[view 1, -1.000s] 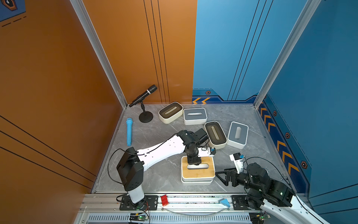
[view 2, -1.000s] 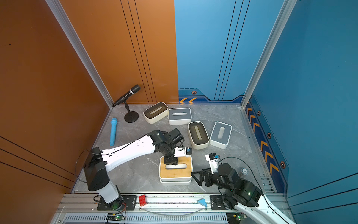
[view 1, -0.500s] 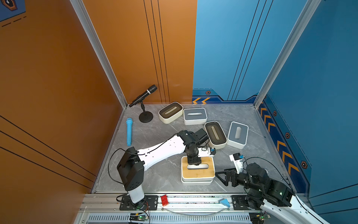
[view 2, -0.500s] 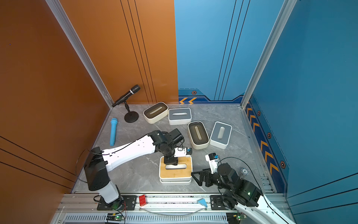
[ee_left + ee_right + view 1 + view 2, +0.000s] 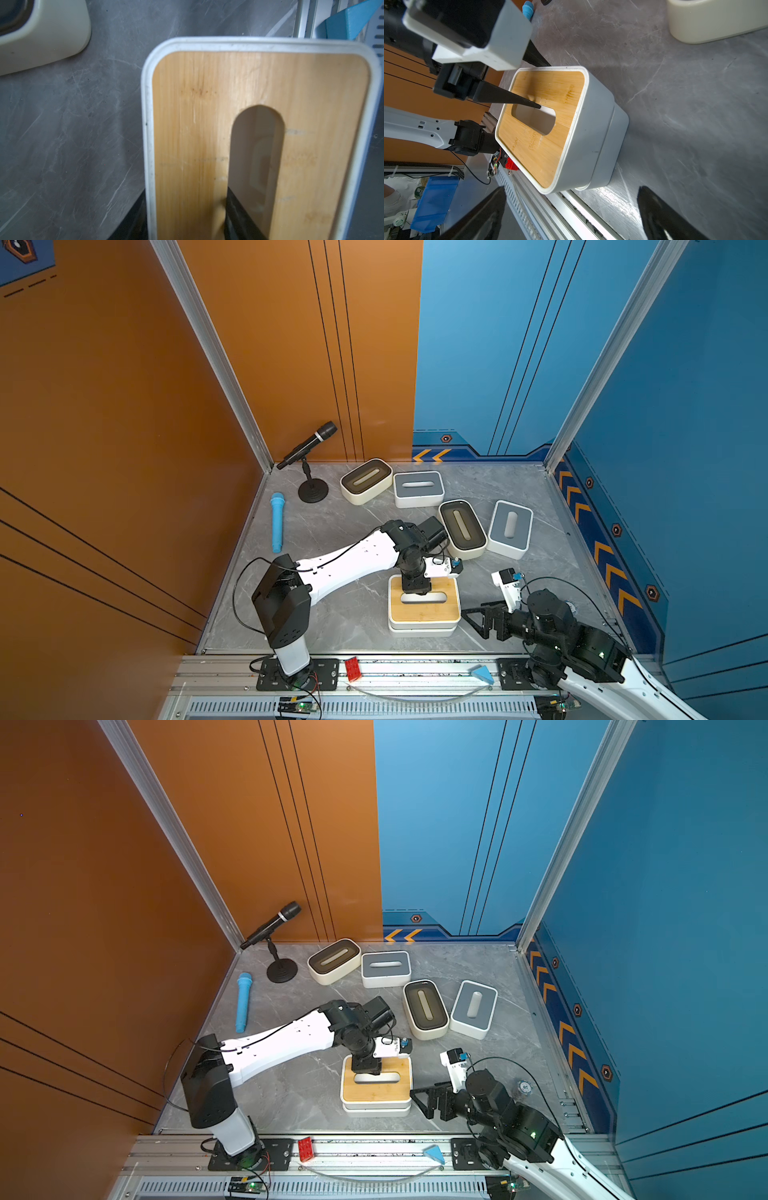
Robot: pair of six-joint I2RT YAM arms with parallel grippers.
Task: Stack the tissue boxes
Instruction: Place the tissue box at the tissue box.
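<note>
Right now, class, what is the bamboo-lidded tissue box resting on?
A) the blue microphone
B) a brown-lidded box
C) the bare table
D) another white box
D: the bamboo-lidded box sits on a second white box, whose wall shows just beneath it in the right wrist view.

place: robot lab test cell | walls: orange panel (image 5: 291,344), blue panel (image 5: 478,344), metal post (image 5: 212,352) | floor: grey marble-look surface (image 5: 332,522) | rig: arm base (image 5: 286,614) bolted to slotted rail (image 5: 415,668) | prop: microphone (image 5: 307,445) on stand
</note>
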